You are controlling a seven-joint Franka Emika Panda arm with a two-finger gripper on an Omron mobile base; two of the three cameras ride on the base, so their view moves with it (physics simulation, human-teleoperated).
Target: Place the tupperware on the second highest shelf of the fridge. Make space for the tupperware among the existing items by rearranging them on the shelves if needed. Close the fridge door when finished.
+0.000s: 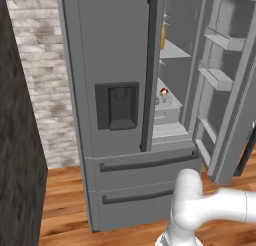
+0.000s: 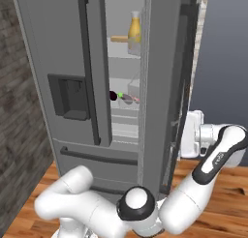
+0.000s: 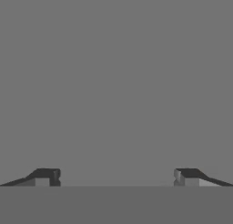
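Fridge (image 1: pixel 115 55) is plain grey steel with dark handles, the bottle (image 2: pixel 134 28) inside is orange-yellow, floor (image 1: pixel 60 200) is orange-brown wood, wall (image 1: pixel 42 65) is pale mottled brick.

No text, label, brand, number or sign can be read anywhere, neither on the fridge (image 1: pixel 120 90) and its open fridge door (image 1: pixel 227 85), nor on the orange-yellow bottle (image 2: pixel 134 28) inside.

Flat, even rendered light — soft shadows, no glare, slightly coarse pixels.
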